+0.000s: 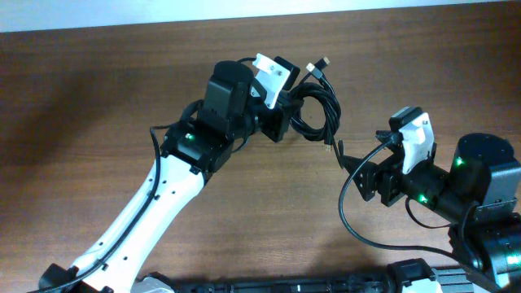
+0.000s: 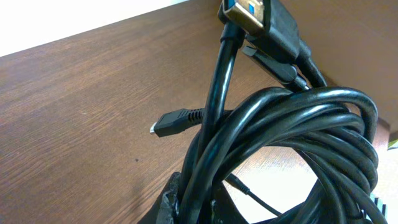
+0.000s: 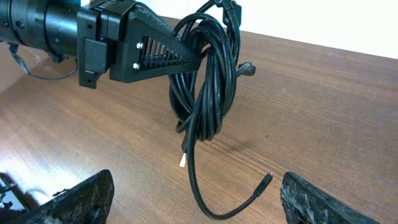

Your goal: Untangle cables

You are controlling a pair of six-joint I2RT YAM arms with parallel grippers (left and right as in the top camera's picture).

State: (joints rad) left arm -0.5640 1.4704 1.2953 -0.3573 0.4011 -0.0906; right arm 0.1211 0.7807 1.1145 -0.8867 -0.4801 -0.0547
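Note:
The cables (image 1: 319, 110) are a bundle of black loops held off the table by my left gripper (image 1: 290, 106), which is shut on them. In the left wrist view the loops (image 2: 298, 130) fill the frame above my left gripper (image 2: 202, 208). A blue-tongued USB plug (image 2: 245, 12) sticks up at the top and a small plug (image 2: 166, 126) points left. In the right wrist view the bundle (image 3: 208, 87) hangs from the left gripper's fingers (image 3: 161, 53). One loose end (image 3: 264, 182) curves down between the wide-open fingers of my right gripper (image 3: 196, 205), touching neither. A silvery plug (image 3: 182, 160) dangles beside it.
The brown wooden table (image 1: 98, 89) lies under both arms. My left arm (image 1: 163, 195) crosses it from the bottom left. The right arm's forearm is at the right edge, with its own black wire (image 1: 350, 216) looping beside it.

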